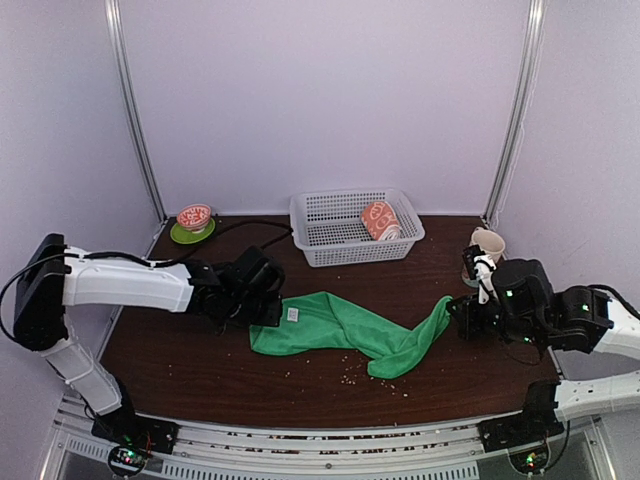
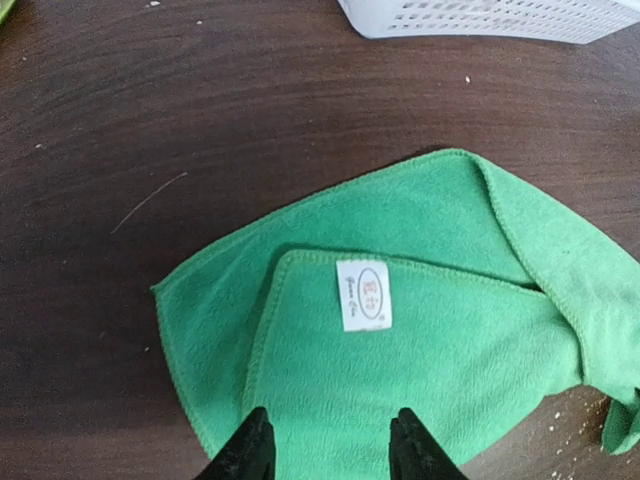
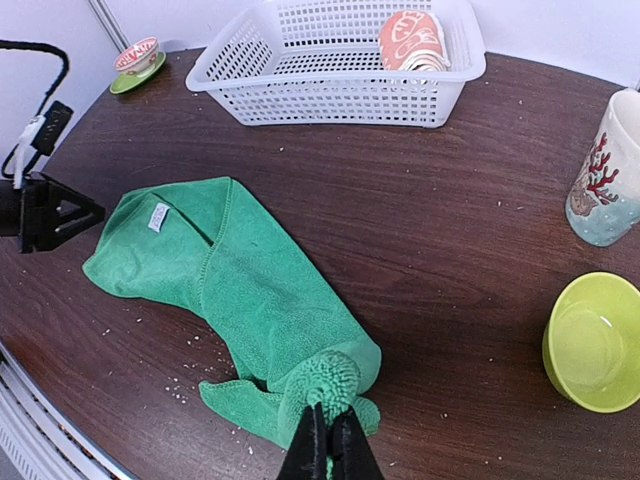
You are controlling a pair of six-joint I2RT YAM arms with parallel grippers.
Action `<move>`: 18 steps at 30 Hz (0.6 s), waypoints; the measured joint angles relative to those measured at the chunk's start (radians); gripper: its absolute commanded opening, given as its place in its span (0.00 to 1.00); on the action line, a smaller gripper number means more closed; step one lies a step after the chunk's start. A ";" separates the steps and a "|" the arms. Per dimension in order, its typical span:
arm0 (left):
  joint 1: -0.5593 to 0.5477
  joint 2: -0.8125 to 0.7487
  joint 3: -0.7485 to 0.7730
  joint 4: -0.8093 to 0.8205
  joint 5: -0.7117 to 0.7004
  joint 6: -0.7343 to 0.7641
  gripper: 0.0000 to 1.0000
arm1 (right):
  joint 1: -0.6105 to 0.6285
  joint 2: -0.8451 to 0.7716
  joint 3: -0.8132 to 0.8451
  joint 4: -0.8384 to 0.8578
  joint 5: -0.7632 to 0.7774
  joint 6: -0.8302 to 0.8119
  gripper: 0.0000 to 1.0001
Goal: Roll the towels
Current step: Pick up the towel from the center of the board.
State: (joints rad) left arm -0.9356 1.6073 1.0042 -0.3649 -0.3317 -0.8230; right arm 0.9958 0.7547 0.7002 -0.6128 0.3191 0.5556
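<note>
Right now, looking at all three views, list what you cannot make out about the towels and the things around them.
- Label on the green towel: print too small, left wrist view.
- Peach towel: lower part behind basket wall, top view.
- How much cloth is pinched: hidden inside the right gripper, right wrist view.
- Yellow-green bowl: cut by the right edge, right wrist view.

A white plastic basket [image 1: 350, 252] with latticed walls stands at the back of the dark wooden bench [image 1: 200, 360]. At the far left corner a small red-and-white bowl [image 1: 194, 215] sits on a green saucer [image 1: 183, 236]. On the right stand a mug [image 3: 608, 175] with a red coral print and, nearer, a yellow-green bowl [image 3: 595, 342]. Pale crumbs [image 1: 350, 372] lie scattered towards the front.
</note>
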 measured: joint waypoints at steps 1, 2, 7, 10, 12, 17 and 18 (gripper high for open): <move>0.014 0.036 0.028 0.001 0.019 0.006 0.39 | -0.001 0.000 0.000 0.003 -0.002 -0.002 0.00; 0.028 0.068 0.051 0.001 0.037 0.011 0.39 | -0.003 0.000 0.000 0.006 -0.006 -0.002 0.00; 0.073 0.196 0.144 -0.019 0.085 0.046 0.39 | -0.008 0.000 0.000 0.010 -0.014 -0.007 0.00; 0.085 0.249 0.192 -0.032 0.101 0.060 0.38 | -0.010 -0.002 0.000 0.011 -0.020 -0.007 0.00; 0.092 0.266 0.200 -0.033 0.109 0.066 0.39 | -0.012 -0.004 0.000 0.012 -0.026 -0.008 0.00; 0.123 0.285 0.211 -0.055 0.121 0.084 0.39 | -0.021 -0.004 0.000 0.013 -0.032 -0.011 0.00; 0.127 0.293 0.217 -0.056 0.122 0.087 0.39 | -0.023 -0.004 0.000 0.013 -0.032 -0.011 0.00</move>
State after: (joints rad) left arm -0.8085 1.8999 1.2209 -0.4210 -0.2096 -0.7361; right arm 0.9733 0.7506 0.7002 -0.5999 0.2871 0.5446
